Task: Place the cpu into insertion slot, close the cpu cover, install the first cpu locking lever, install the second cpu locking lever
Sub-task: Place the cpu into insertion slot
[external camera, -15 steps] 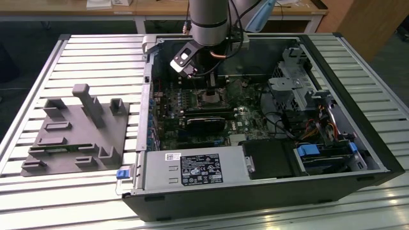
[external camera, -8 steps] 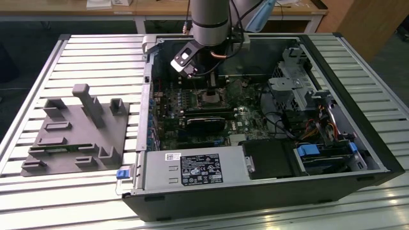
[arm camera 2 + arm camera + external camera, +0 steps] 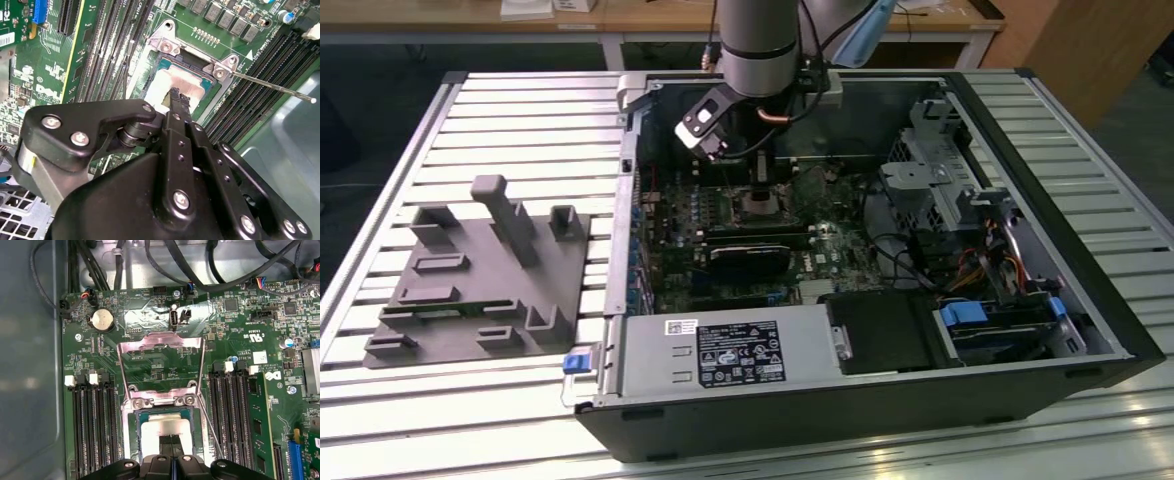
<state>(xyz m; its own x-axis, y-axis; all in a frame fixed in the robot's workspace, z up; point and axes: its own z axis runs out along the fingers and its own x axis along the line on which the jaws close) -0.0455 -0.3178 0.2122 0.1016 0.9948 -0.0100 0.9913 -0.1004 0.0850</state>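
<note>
- Table (image 3: 520, 100): slatted metal; carries case and fixture.
- Case (image 3: 854, 420): black, lying open-sided on the table.
- Fixture (image 3: 480, 290): grey, beside the case, at the exterior view's left.
- Arm (image 3: 761, 40): reaches down into the case.
- Board (image 3: 240, 315): green, inside the case.
- Cover (image 3: 162, 341): silver frame, swung open off the slot.
- Slot (image 3: 162, 412): between memory banks.
- Cpu (image 3: 150, 432): seated flat in the slot, grey face up.
- Lever (image 3: 275, 88): thin rod, unlatched, angled out from a slot corner.
- Jaws: clenched together, empty, tips at the cpu's face; contact cannot be told.

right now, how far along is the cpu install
Done: the cpu lies in the insertion slot. In hand: the shut pincer sits over the cpu's face. Left: the cpu cover is swung open and a locking lever sticks out unlatched.
</note>
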